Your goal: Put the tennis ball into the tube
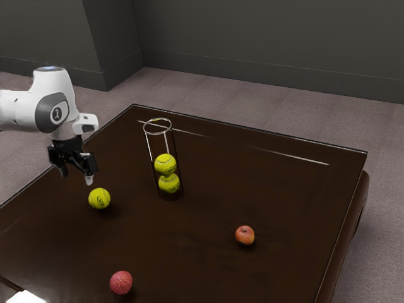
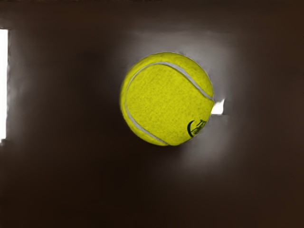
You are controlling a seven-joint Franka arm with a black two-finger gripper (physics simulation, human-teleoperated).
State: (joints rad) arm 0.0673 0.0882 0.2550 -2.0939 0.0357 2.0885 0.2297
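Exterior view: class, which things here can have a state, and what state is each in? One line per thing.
Gripper: open, empty
Tube: upright, two stacked tennis balls inside
Loose tennis ball: on the table, outside the tube
Apple: on the table, ungripped
Red ball: on the table, ungripped

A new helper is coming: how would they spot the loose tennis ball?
On the dark table, find the clear upright tube. Toward the exterior view's left, beneath the jaws, lies a yellow ball. Unlike the two stacked balls, it sits outside the tube.
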